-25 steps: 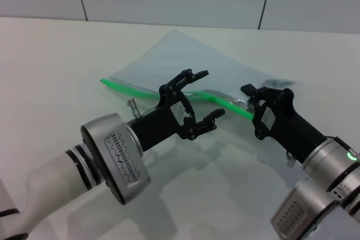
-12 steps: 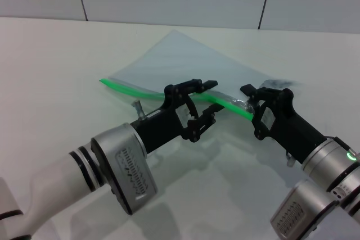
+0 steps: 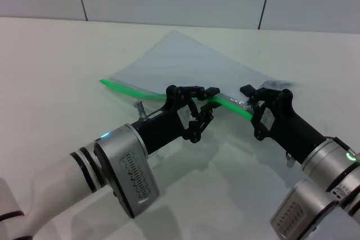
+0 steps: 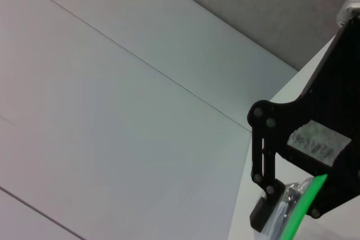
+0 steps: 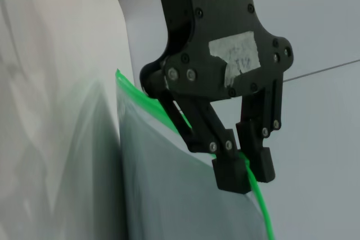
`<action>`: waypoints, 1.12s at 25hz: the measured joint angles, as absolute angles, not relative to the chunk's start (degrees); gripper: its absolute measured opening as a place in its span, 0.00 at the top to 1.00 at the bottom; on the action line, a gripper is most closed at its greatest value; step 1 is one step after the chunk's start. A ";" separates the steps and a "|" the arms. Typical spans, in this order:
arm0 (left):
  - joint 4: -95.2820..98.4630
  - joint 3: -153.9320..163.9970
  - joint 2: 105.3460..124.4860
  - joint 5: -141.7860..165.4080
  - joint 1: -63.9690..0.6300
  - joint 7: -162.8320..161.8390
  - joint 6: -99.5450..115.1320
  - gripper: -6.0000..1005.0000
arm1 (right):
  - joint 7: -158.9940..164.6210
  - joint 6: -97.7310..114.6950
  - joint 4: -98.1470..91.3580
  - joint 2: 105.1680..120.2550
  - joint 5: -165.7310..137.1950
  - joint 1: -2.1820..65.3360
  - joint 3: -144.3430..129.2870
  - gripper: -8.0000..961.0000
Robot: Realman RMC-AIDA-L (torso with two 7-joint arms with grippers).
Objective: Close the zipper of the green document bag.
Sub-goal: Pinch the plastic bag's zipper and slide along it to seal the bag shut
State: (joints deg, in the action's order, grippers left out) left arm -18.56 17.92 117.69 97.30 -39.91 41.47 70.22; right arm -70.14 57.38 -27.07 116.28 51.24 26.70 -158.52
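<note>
While pinched, zipper (image 3: 169, 96) diagonally left-right

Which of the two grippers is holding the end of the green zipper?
The right gripper: it clamps the zipper at its end. The left gripper closes around mid-strip.

Clearance around the green document bag (image 3: 180, 63). Its far side and the side toward the robot's left border bare table (image 3: 50, 66). The zipper (image 3: 121, 89) edge is blocked mid-length by the left gripper (image 3: 207, 100), closing on the strip, and at its right end by the right gripper (image 3: 247, 98); only a short gap separates them.
</note>
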 joint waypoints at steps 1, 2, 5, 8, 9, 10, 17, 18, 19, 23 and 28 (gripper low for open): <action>-18.56 17.93 117.69 97.28 -39.90 41.57 70.22 0.79 | -70.14 57.38 -27.06 116.28 51.24 26.71 -158.58 0.94; -18.55 17.93 117.69 97.28 -39.90 41.57 70.22 0.80 | -70.14 57.38 -27.06 116.28 51.24 26.71 -158.58 0.94; -18.54 17.93 117.69 97.27 -39.89 41.59 70.22 0.81 | -70.14 57.38 -26.88 116.28 51.24 26.77 -158.95 0.94; -18.54 17.93 117.69 97.27 -39.88 41.54 70.18 0.85 | -70.14 57.38 -26.78 116.28 51.23 26.86 -159.09 0.94; -18.54 17.93 117.69 97.27 -39.87 41.46 70.12 0.87 | -70.14 57.38 -26.76 116.28 51.23 26.88 -159.13 0.94; -18.54 17.93 117.69 97.27 -39.87 41.38 70.08 0.89 | -70.14 57.38 -26.72 116.28 51.21 26.91 -159.20 0.94; -18.54 17.66 117.69 97.22 -39.83 41.10 69.43 0.91 | -69.82 57.54 -26.60 116.22 51.20 26.91 -159.29 0.94; -18.56 17.35 117.69 97.20 -39.81 41.09 69.00 0.91 | -69.74 57.56 -26.58 116.18 51.29 26.91 -159.18 0.94; -18.57 17.06 117.69 97.20 -39.79 41.09 68.67 0.91 | -69.67 57.56 -26.56 116.16 51.41 26.91 -159.06 0.94; -18.62 15.83 117.67 97.11 -39.51 41.08 67.73 0.90 | -68.39 57.89 -26.22 116.09 51.56 26.90 -158.44 0.94; -18.64 14.73 117.60 97.01 -39.20 41.07 67.57 0.89 | -63.28 62.03 -22.72 116.01 51.63 26.94 -158.18 0.94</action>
